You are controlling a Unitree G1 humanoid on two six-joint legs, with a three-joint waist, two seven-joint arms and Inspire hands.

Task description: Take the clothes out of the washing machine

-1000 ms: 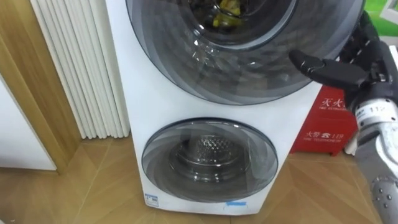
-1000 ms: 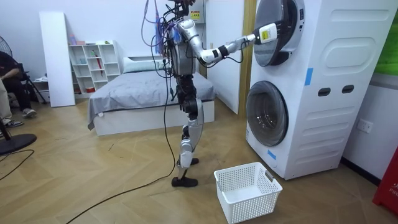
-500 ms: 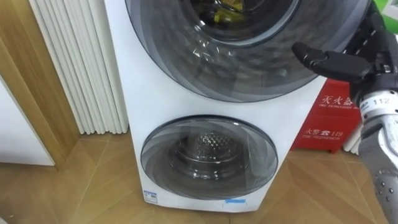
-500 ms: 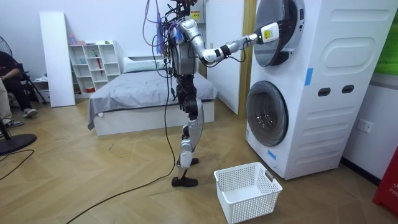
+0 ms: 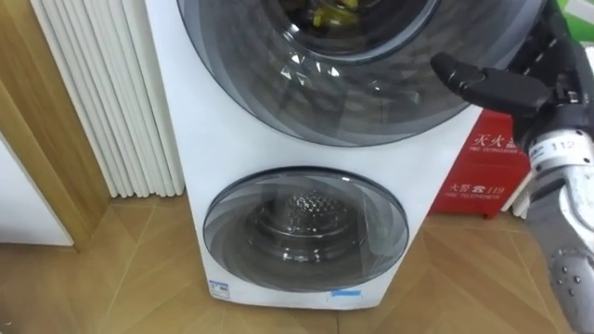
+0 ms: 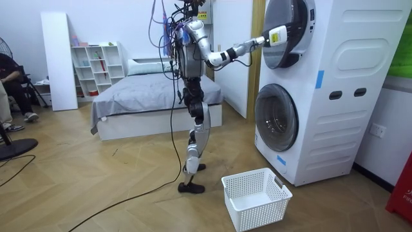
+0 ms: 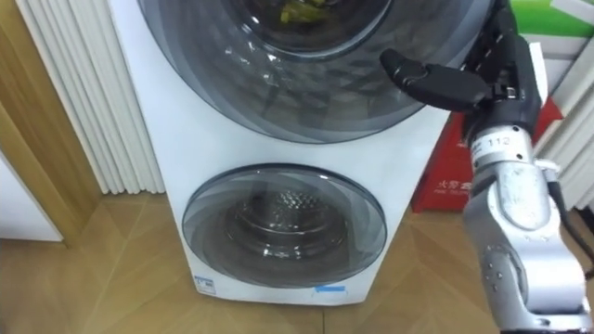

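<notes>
The stacked white washing machine (image 6: 335, 90) stands right in front of me. Its upper round door (image 5: 353, 74) of dark glass looks partly open, and yellow clothes (image 5: 329, 14) show through it at the top of the eye views. My right hand (image 5: 520, 88) is raised at the right rim of that door, with its thumb pointing left across the glass. In the room view I stand upright with the right arm stretched out, and the right hand (image 6: 273, 35) is at the upper door. The lower door (image 5: 306, 227) is closed, with a bare metal drum behind it.
A white laundry basket (image 6: 255, 196) sits on the wood floor by the machine's lower door. A red box (image 5: 483, 167) stands right of the machine and a white ribbed panel (image 5: 102, 93) left of it. A bed (image 6: 148, 96) lies behind me. A person (image 6: 9, 84) sits at the room view's left.
The eye view has shifted a little, so the machine sits slightly further left and higher. My right hand stays at the upper door's right rim.
</notes>
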